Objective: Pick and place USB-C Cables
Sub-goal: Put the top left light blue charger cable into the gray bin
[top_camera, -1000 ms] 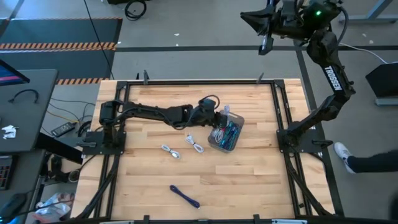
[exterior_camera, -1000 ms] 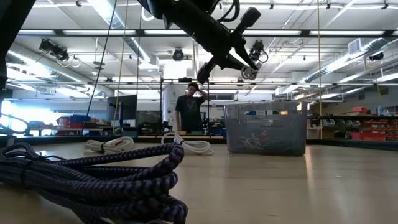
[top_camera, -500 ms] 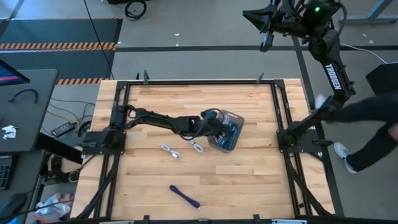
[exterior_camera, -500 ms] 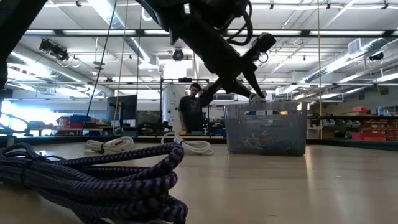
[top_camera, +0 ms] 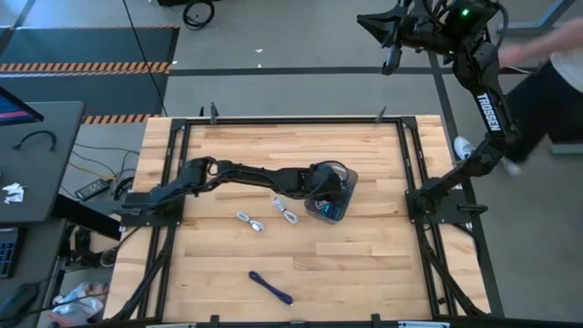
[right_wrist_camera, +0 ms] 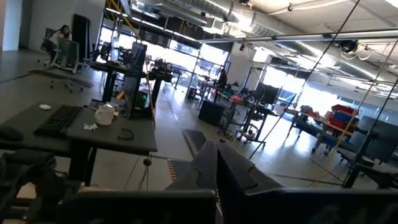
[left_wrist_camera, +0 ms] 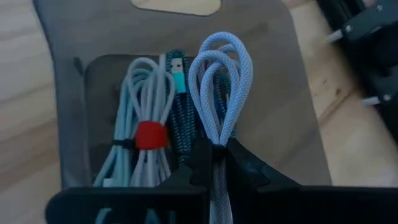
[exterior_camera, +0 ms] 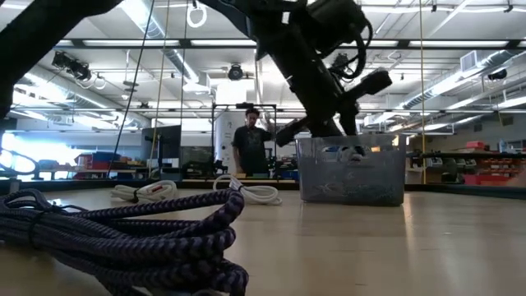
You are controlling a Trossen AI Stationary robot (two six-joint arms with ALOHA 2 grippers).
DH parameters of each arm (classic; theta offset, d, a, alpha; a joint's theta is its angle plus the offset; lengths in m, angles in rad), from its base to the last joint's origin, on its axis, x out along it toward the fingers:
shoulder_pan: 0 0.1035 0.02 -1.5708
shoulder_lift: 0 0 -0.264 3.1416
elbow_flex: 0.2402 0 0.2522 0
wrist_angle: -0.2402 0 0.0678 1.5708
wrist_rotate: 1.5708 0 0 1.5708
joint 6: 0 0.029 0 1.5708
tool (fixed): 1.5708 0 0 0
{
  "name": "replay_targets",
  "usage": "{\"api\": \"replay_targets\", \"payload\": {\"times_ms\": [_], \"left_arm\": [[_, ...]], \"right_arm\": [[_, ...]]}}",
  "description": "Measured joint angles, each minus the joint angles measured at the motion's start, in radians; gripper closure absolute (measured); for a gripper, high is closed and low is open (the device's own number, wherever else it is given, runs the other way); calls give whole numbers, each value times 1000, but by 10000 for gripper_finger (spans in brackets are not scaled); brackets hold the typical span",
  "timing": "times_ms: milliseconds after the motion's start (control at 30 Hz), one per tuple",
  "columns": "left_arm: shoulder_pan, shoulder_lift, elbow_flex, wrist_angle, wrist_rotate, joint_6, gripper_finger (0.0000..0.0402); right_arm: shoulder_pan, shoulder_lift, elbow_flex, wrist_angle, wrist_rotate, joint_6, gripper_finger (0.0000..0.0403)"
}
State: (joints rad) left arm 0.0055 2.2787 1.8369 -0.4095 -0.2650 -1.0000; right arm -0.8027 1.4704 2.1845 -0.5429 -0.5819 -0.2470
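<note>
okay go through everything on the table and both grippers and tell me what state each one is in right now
left gripper: shut on a light blue-white cable, over the tray
light blue-white cable: coiled, held, hanging into the tray
tray: upright, holding cables
red-banded cable: bundled, lying in the tray
teal cable: lying in the tray
two white cables: coiled, loose on the table
dark blue-purple cable: coiled, loose near the front edge
right gripper: shut, raised beyond the table

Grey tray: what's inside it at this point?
Inside the grey tray lie a white cable with a red tie and a teal cable. The left gripper holds a pale coiled cable over them. The tray floor beneath is mostly covered.
</note>
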Motion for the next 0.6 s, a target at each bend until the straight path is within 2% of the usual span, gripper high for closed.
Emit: {"api": "replay_targets", "payload": {"times_ms": [67,200,400,600], "left_arm": [[2,26,43,3,3,9,375],[12,61,110,-96,-1,19,375],[22,75,119,-196,-4,19,375],[20,84,119,-194,0,17,375]], "right_arm": [[0,0,0,-1,0,0,400],[0,0,0,-8,0,0,400],[0,0,0,-14,-13,0,400],[0,0,0,-14,-13,0,400]]}}
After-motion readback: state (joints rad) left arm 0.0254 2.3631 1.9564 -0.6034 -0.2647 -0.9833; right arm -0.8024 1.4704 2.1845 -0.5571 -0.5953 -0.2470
